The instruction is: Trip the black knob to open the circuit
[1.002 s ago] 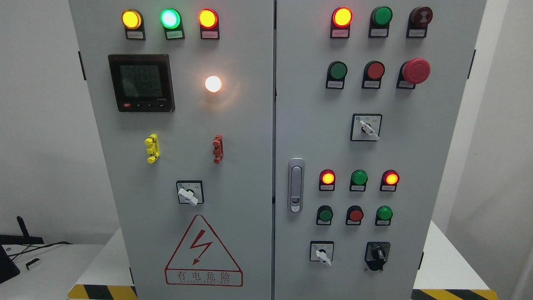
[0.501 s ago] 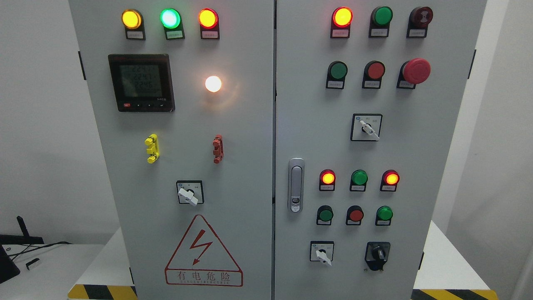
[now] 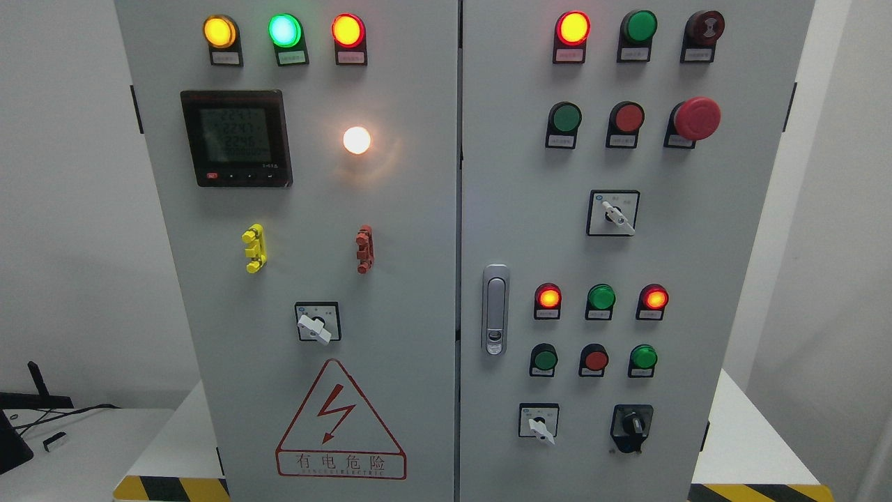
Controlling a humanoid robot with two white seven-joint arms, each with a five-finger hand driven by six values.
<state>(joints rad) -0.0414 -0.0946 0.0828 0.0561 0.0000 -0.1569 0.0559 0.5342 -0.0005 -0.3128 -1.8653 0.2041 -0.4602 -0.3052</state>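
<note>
The black knob sits at the lower right of the grey electrical cabinet's right door, on a black square base, its pointer roughly upright. To its left is a white-handled selector switch. Neither of my hands shows in the head view.
Lit indicator lamps, push buttons and a red mushroom stop button cover both doors. A door latch is left of the lower lamps. The left door carries a meter, another selector and a warning triangle. A desk with cables stands lower left.
Nothing in the head view has moved; only the meter's digits flicker.
</note>
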